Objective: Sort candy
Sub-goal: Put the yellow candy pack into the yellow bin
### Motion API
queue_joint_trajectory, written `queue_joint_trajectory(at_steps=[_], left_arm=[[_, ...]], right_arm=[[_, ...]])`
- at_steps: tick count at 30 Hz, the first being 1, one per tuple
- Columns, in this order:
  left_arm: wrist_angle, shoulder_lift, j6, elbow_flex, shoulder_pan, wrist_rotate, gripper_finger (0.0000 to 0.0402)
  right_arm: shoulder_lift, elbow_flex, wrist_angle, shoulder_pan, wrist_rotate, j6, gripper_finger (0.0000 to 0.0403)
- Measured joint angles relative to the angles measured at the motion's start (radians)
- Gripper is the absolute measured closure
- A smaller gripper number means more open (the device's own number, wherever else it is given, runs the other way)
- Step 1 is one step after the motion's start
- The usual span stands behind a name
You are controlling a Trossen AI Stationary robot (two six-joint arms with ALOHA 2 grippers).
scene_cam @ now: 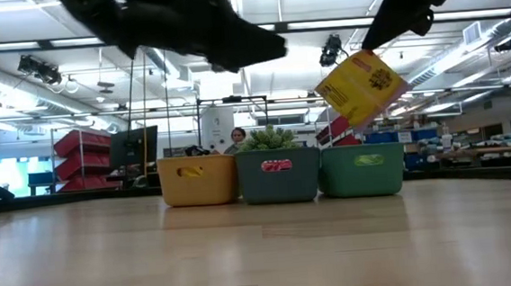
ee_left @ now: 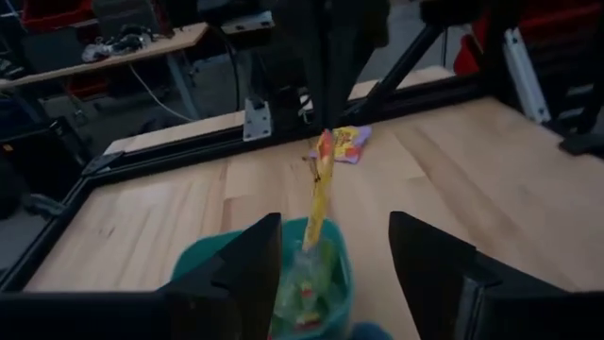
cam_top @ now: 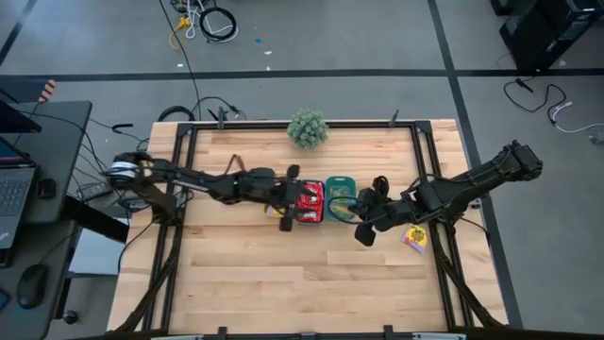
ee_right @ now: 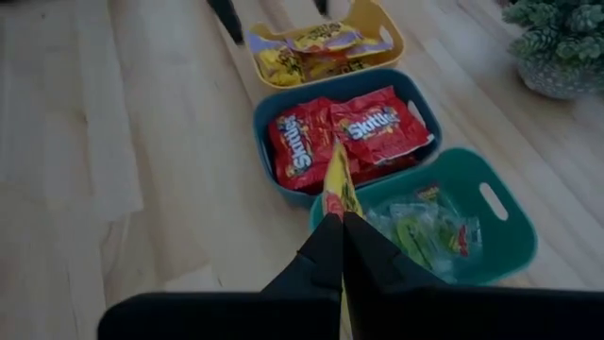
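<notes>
One yellow candy packet is hanging edge-on from the right gripper, whose fingers are pinching it shut above the green bin, likely for handing over to the left gripper. Beyond, the left gripper is moving, jaws spread.

We see a big room with a grey floor and loose cables lying on it. Long lights hang from the ceiling. Red shelves stand far back. A dark desk sits beside the wooden tabletop.
</notes>
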Motion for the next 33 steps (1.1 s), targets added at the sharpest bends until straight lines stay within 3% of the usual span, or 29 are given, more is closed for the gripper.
queue_joint_trajectory(at_steps=[10,18,22,28,33], left_arm=[[-0.183,0.222,0.052,0.27,0.0,-0.01,0.0201],[-0.282,0.301,0.056,0.381,0.0,-0.01,0.0207],[-0.313,0.301,0.082,0.383,0.0,-0.009,0.0252],[-0.315,0.301,0.095,0.383,0.002,0.011,0.0387],[-0.368,0.29,0.08,0.382,0.003,0.009,0.0398]], right_arm=[[0.0,0.0,-0.002,0.0,0.0,-0.001,0.0403],[0.0,0.0,0.0,0.0,0.0,-0.021,0.0403],[0.0,0.0,0.007,0.0,0.0,-0.027,0.0403],[-0.001,0.0,0.018,0.0,0.0,-0.042,0.0403],[-0.001,0.0,0.021,0.0,0.011,-0.043,0.0401]])
